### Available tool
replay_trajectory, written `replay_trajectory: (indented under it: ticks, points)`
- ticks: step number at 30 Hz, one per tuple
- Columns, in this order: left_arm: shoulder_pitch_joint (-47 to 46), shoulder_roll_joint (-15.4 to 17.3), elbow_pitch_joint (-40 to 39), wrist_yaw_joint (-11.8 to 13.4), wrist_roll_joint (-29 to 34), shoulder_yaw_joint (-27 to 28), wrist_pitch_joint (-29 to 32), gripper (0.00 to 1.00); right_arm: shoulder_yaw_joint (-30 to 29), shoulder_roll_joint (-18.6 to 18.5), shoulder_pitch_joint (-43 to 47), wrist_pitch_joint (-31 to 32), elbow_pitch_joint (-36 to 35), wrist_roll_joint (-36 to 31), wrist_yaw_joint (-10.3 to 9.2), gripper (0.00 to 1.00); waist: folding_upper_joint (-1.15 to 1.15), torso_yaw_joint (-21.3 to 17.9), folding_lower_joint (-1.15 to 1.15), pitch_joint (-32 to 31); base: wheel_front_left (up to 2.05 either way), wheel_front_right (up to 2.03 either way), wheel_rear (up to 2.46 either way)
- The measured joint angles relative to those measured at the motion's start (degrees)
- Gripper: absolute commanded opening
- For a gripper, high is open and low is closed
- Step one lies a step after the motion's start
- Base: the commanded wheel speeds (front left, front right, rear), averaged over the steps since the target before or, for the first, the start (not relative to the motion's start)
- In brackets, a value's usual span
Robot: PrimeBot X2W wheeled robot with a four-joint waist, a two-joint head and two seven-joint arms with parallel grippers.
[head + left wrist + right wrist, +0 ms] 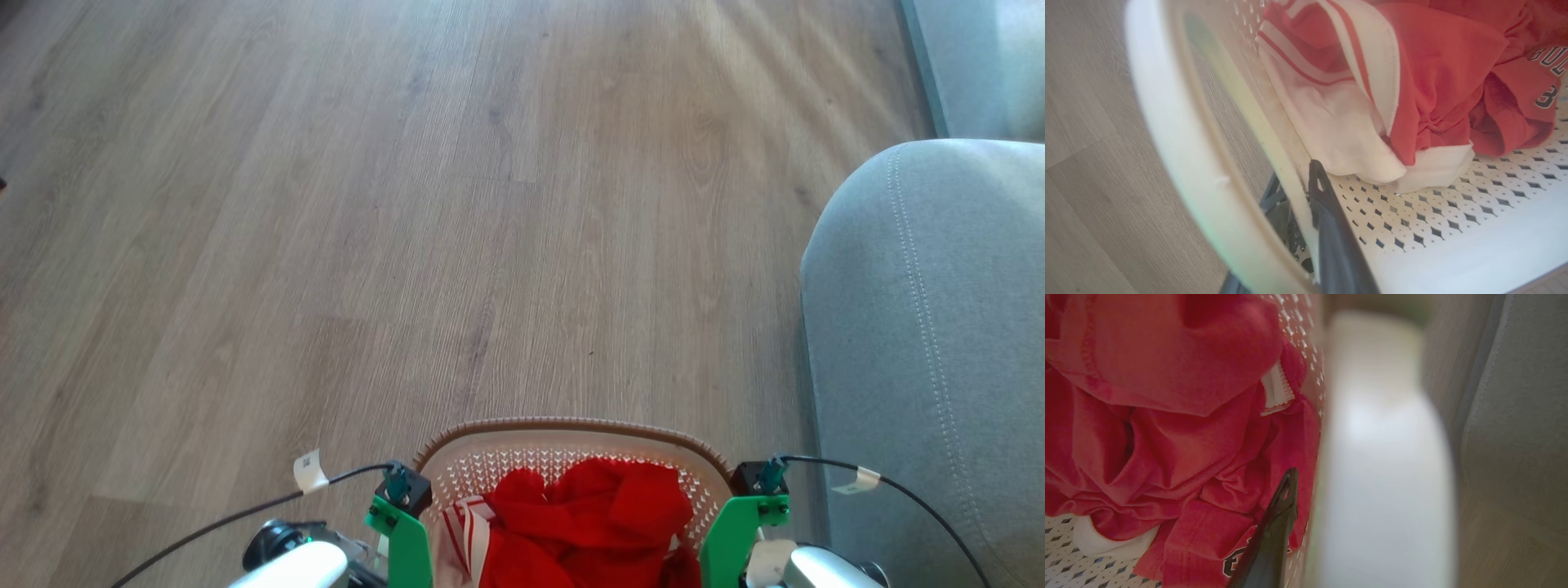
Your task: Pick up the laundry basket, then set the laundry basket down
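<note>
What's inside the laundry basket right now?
Inside the basket lies a crumpled red garment with a striped white piece beside it. Bare perforated floor shows nearby; whatever lies under the pile is covered.

pale wood-plank floor (408,204); a grey sofa (922,343) stands on it, right.

Wood floor (408,204) lies open ahead; a grey sofa arm (922,343) crowds the right.

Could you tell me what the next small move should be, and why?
Probably lower the laundry basket straight down to the wooden floor: the left gripper and right gripper clamp its side walls, and the grey sofa is close at right.
</note>
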Motion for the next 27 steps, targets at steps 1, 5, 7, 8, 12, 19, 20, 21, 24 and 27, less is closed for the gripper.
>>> replay_trajectory:
  ticks: [1, 5, 7, 8, 12, 19, 20, 21, 24, 27]
  points:
    - [0.0, 0.0, 0.01, 0.0, 0.0, 0.0, -0.13, 0.0, -0.08, 0.0, 0.0, 0.11, -0.03, -0.13, 0.0, 0.0, 0.0, -0.02, 0.0, -0.03, 0.0, 0.0, 0.0]
    - [0.0, -0.01, 0.03, 0.0, -0.01, -0.01, -0.14, 0.0, -0.44, 0.0, 0.23, 0.41, -0.36, -0.54, -0.01, 0.0, 0.0, -0.13, 0.0, -0.14, 0.0, 0.0, 0.0]
    - [0.01, -0.04, 0.03, 0.0, -0.01, -0.02, -0.14, 0.0, -0.76, 0.0, 0.6, 0.43, -0.58, -0.88, -0.01, 0.0, 0.0, -0.16, 0.0, -0.16, 0.0, 0.0, 0.0]
    - [0.01, -0.05, 0.03, 0.0, -0.01, -0.03, -0.14, 0.0, -0.91, 0.0, 0.8, 0.43, -0.67, -1.01, -0.01, 0.0, 0.0, -0.17, 0.0, -0.16, 0.0, 0.0, 0.0]
    - [0.06, -0.1, 0.07, -0.01, -0.01, -0.03, -0.14, 0.0, -1.42, 0.0, 0.86, 0.71, -1.01, -1.33, -0.02, 0.0, 0.0, -0.23, 0.0, -0.22, 0.0, 0.0, 0.0]
    - [0.12, -0.09, 0.04, -0.01, -0.01, -0.02, -0.13, 0.0, -1.9, 0.0, 1.07, 1.18, -1.57, -1.86, -0.05, 0.0, 0.0, -0.34, 0.0, -0.36, 0.0, 0.0, 0.0]
    - [0.15, -0.09, 0.03, -0.01, -0.01, -0.02, -0.13, 0.0, -1.99, 0.0, 1.1, 1.21, -1.57, -1.86, -0.05, 0.0, 0.0, -0.34, 0.0, -0.36, 0.0, 0.0, 0.0]
    - [0.23, -0.09, 0.03, -0.01, -0.01, -0.02, -0.13, 0.0, -2.08, 0.0, 1.15, 1.33, -1.63, -1.99, -0.05, 0.0, 0.0, -0.34, 0.0, -0.36, 0.0, 0.0, 0.0]
    - [0.63, -0.09, 0.01, -0.01, -0.01, -0.02, -0.14, 0.0, -2.38, 0.0, 1.89, 1.36, -2.05, -2.35, -0.05, 0.0, 0.0, -0.38, 0.0, -0.31, 0.0, 0.0, 0.0]
    - [0.93, -0.09, 0.01, -0.01, -0.08, -0.03, -0.15, 0.0, -2.68, 0.0, 2.43, 1.45, -2.32, -2.55, -0.05, 0.0, 0.0, -0.38, 0.0, -0.13, 0.0, 0.0, 0.0]
